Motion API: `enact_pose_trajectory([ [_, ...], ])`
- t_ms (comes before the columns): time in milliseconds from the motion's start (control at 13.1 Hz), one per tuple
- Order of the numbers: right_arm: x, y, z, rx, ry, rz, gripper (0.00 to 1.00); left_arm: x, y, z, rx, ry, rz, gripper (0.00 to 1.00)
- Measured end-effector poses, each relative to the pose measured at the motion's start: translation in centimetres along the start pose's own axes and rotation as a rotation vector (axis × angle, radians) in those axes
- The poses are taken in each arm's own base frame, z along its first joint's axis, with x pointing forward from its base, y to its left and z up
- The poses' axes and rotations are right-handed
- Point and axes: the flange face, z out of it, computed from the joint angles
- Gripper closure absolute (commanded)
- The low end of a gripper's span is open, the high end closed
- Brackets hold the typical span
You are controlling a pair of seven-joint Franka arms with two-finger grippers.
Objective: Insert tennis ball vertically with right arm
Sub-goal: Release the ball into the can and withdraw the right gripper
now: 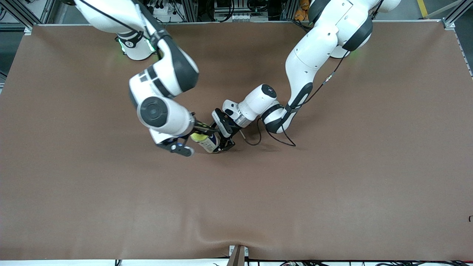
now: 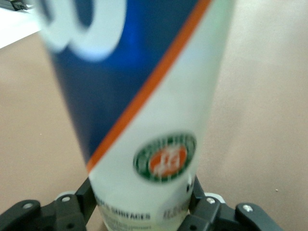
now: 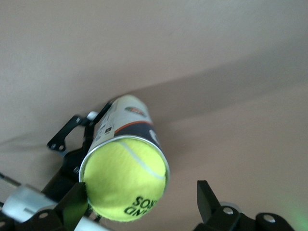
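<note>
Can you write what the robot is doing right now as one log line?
left gripper: shut on can | ball: in can mouth | right gripper: open, at ball

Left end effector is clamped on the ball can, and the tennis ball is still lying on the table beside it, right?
Not quite. The left end effector does grip the can, but the tennis ball sits in the can's open mouth, as the right wrist view shows, between the open right end effector's fingers.

Robotics lab: brown-covered table (image 1: 74, 184), aluminium frame rails (image 1: 22, 14), cabling (image 1: 236, 14) by arm bases
</note>
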Motion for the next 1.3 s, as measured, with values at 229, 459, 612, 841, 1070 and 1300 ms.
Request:
enact_pose_trajectory([
  [229, 4.2, 8.4, -6.2, 0.029, 0.000, -0.037, 0.00, -0.1, -0.1, 0.0, 0.001, 0.001, -0.002, 0.24],
  [459, 5.3, 14.9, -10.9, 0.047, -0.003, -0.049, 0.00, -0.4, -0.3, -0.1, 0.002, -0.002, -0.005, 0.24],
  [612, 4.5, 15.1, -11.1, 0.043, -0.006, -0.060, 0.00, -0.5, -0.4, -0.1, 0.003, -0.004, -0.006, 0.24],
  [841, 2.9, 14.1, -10.6, -0.015, 0.012, -0.113, 0.00, -0.6, -0.4, -0.1, 0.003, -0.005, -0.006, 0.23],
  [1070, 3.1, 15.3, -11.6, -0.045, 0.046, -0.186, 0.00, -0.6, -0.4, -0.1, 0.003, -0.007, -0.007, 0.19],
  [1300, 3.2, 19.2, -13.1, -0.022, 0.111, -0.262, 0.00, -0.8, -0.5, -0.1, 0.005, -0.010, -0.007, 0.18],
])
